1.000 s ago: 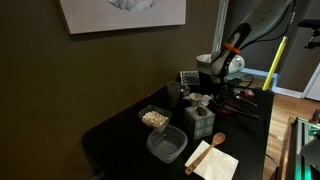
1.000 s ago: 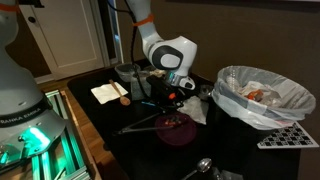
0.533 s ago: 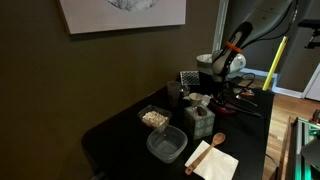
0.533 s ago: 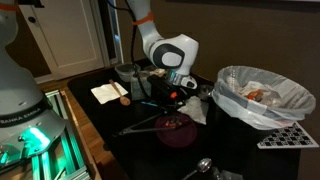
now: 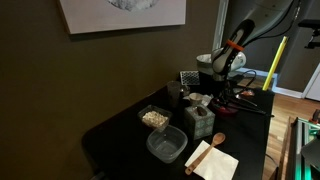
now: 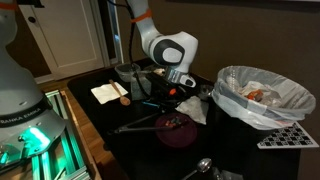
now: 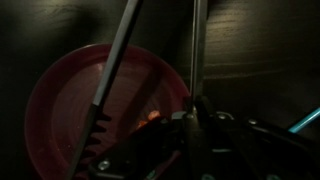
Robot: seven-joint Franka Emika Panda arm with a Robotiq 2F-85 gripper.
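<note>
A pair of long metal tongs (image 6: pixel 140 121) lies slanted low over a dark worktop (image 6: pixel 135 152), its two arms spread in a V, one of them above a round red bowl (image 6: pixel 183 134). The robot's gripper (image 6: pixel 176 92) has its jaws closed down on the tongs at the end nearest the arm, and the hinge end points out toward the worktop's edge.

In the wrist view the two thin arms of the tongs (image 7: pixel 113 65) spread apart, one of them over the red bowl (image 7: pixel 55 100). A small orange bit shows near the jaws, but it is too blurred to name.

The tongs look light, stiff along their length and springy at the hinge, with smooth metal that could slip or twist in a pinch. Squeezing across both arms a little way along from the hinge would likely steady them best, since the long reach magnifies any wobble.

Beside the bowl stands a bin lined with a white bag (image 6: pixel 228 88). Farther back, a white napkin (image 6: pixel 103 93) carries a wooden spoon (image 6: pixel 121 93). A metal spoon (image 6: pixel 200 166) lies at the near edge.
</note>
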